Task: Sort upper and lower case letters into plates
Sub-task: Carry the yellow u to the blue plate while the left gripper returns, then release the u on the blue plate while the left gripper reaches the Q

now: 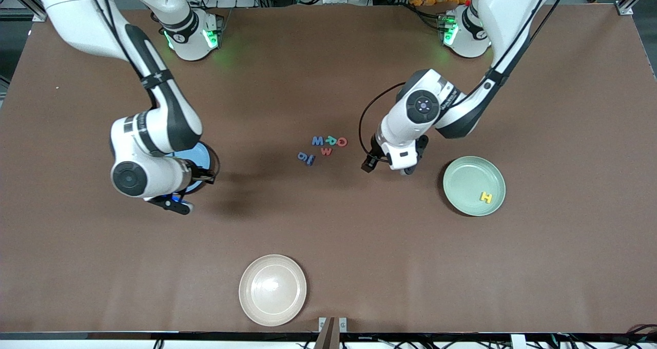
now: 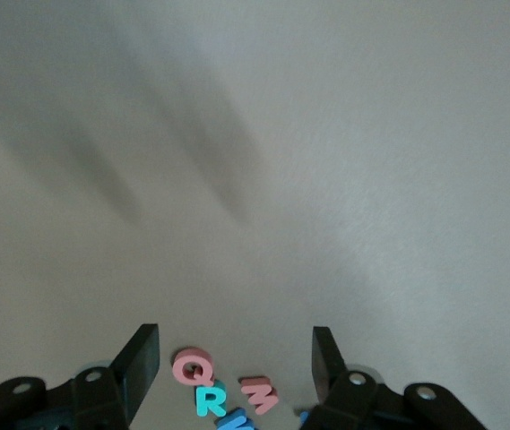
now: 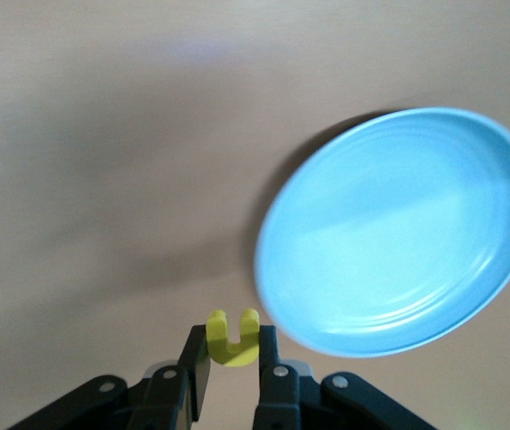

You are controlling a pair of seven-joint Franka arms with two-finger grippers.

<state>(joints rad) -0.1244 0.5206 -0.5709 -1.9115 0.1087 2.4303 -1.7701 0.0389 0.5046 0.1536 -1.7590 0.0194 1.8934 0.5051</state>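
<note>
Right gripper [image 3: 228, 367] up over table just beside blue plate [image 3: 398, 233], fingers clamped on small yellow letter [image 3: 233, 339]. Blue plate [image 1: 203, 156] sits toward right arm's end, mostly hidden under that arm in front view. Cream plate [image 1: 272, 289] nearest front camera. Letter cluster [image 1: 326, 147] mid-table: blue, teal, red pieces close together. Left gripper [image 2: 237, 363] hangs beside cluster, fingers apart, nothing between. Green plate [image 1: 464, 172] toward left arm's end, yellow H [image 1: 485, 197] lying in it.

H [image 1: 485, 197] in plate [image 1: 462, 172] — letters [image 1: 323, 148] mid-table
</note>
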